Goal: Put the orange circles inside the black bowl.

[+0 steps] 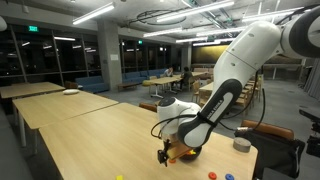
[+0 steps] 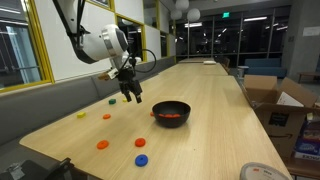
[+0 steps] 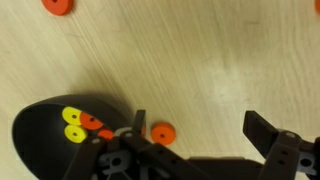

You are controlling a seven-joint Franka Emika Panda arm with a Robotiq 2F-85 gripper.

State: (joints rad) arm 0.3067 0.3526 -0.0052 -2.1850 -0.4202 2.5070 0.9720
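Blue disc lies nearest on table, w/ two orange circles just beyond. Black bowl sits mid-table, orange and yellow pcs inside. Hand hovers left of bowl, fingers spread wide, holding nothing. Wrist view: another orange circle on table btwn them, just beside bowl.
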